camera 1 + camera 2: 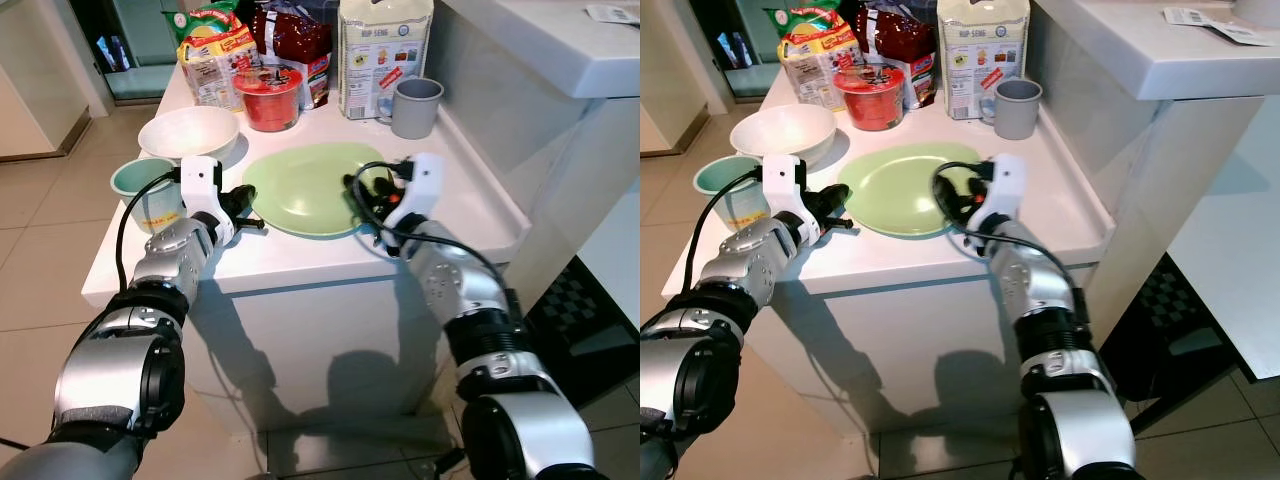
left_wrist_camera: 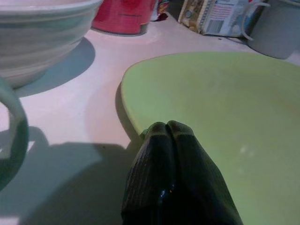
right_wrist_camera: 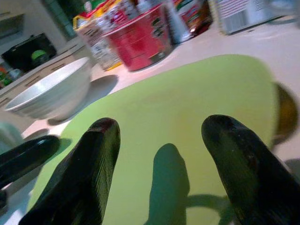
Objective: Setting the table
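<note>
Both arms are up at the worktop [image 1: 300, 255], one either side of the green plate [image 1: 305, 190]. My read: I'm bracketing it for a two-sided lift, since it's flat and wide and a single pinch at the rim would tip it.

Left claw [image 1: 250, 213]: fingers pressed together, nothing between them, tips right at the plate's near-left rim. In the left wrist view the closed tips [image 2: 168, 133] sit at the edge, touching or just short of it; can't tell which.

Right claw [image 1: 362, 205]: spread wide, empty, over the plate's right side. The right wrist view shows both fingers [image 3: 91, 164] hovering above the green surface with their shadow on it, so not gripping yet.

Plate lies flat on the worktop, between the two claws. Just beyond the left claw: white bowl [image 1: 188, 133], teal cup [image 1: 142, 185] beside it. Further back, red tub [image 1: 269, 98], snack bags [image 1: 215, 55] and grey mug [image 1: 413, 106], well clear of both claws.

Next: left needs to open before it can take the rim.
</note>
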